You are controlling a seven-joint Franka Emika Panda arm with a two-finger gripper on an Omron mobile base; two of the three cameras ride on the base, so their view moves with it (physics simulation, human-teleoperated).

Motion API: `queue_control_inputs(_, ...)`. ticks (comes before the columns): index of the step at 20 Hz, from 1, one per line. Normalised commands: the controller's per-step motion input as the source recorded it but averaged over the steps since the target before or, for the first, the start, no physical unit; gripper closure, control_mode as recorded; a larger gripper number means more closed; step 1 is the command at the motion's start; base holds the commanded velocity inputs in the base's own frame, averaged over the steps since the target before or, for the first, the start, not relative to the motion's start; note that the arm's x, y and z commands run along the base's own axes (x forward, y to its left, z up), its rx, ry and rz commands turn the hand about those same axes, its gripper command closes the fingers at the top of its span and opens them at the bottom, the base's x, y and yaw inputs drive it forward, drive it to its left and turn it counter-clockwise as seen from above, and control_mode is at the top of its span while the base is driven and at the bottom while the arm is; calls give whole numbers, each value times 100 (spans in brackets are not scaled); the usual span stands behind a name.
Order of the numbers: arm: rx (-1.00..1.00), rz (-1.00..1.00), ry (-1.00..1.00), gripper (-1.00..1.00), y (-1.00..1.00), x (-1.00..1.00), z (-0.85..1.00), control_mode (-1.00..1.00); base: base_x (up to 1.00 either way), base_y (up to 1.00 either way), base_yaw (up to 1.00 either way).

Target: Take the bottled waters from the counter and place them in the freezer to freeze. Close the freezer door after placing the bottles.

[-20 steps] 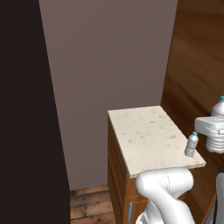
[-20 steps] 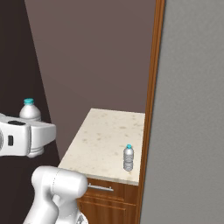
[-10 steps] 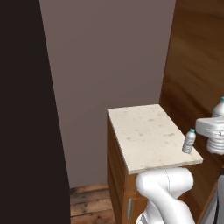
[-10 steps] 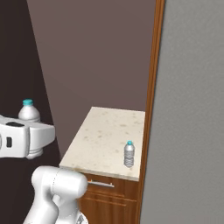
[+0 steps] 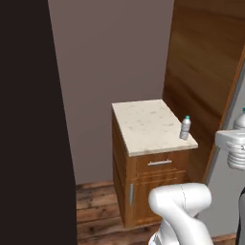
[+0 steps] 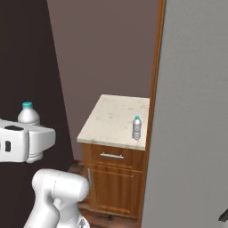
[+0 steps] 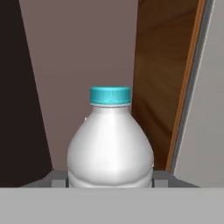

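Beige speckled stone forms the surface [image 5: 146, 125] of a brown wooden cabinet [image 5: 153, 186] in the left base view; one clear bottle [image 5: 185, 128] stands upright near its right edge, toward the front corner. From the right base view, a second bottle [image 6: 29, 115] pokes up above the white hand, off the surface. Looking along the hand, the fingers [image 7: 110, 177] are closed around this teal-capped bottle's middle, holding it upright.

readable text: none | held bottle [image 7: 110, 144]: plain white body, teal cap, no print | bottle on worktop [image 6: 136, 128]: pale label (too small to read) | worktop [image 5: 146, 125]: no markings
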Motion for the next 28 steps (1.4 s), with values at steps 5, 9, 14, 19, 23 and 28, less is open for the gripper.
queue_control_inputs(5, 0, 0, 0, 100, 0, 0, 0, 100, -67, -3, -2)
queue_control_inputs(9, 0, 0, 0, 100, 0, 0, 0, 100, -56, -32, -17)
queue_control_inputs(14, 0, 0, 0, 100, 0, 0, 0, 100, -30, -63, -27)
queue_control_inputs(19, 0, 0, 0, 100, 0, 0, 0, 100, -5, -97, -20)
queue_control_inputs(23, 0, 0, 0, 100, 0, 0, 0, 100, 3, -97, -7)
queue_control_inputs(28, 0, 0, 0, 100, 0, 0, 0, 100, 20, -74, 0)
